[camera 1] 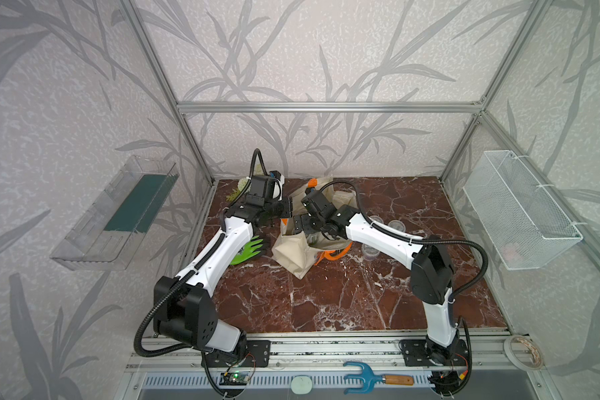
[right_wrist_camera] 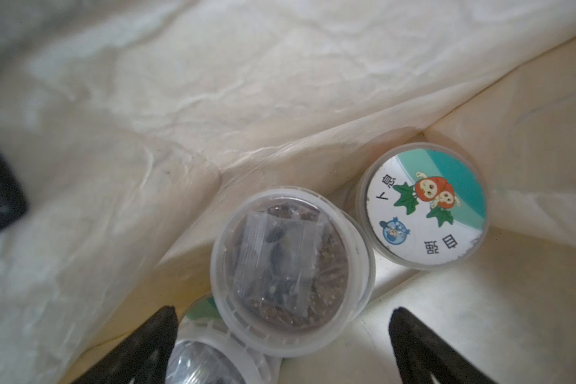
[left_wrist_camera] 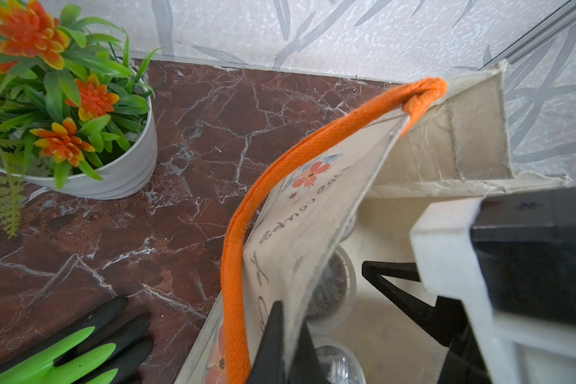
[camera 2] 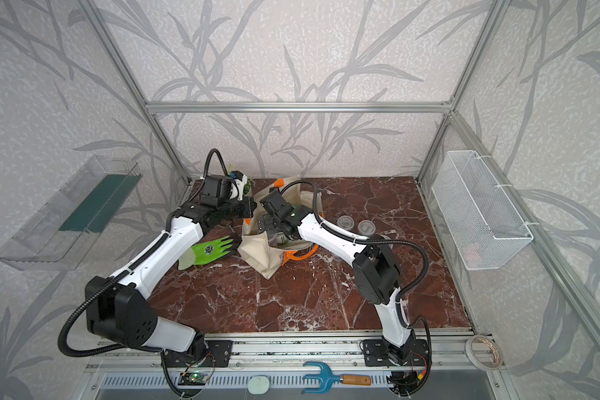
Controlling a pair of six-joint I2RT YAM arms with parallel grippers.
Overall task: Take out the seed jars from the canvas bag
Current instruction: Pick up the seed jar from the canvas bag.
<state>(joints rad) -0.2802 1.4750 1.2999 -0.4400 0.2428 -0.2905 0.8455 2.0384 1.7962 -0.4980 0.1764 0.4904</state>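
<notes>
My left gripper clamps the canvas bag wall. My right gripper gapes empty over a clear-lidded jar near the bag's corner. The picture-lidded jar just beside it could block my grasp.

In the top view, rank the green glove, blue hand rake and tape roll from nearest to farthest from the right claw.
From the right claw, inside the canvas bag:
1. Green glove, on the table left of the bag.
2. Blue hand rake, front ledge.
3. Tape roll, front right corner.
</notes>
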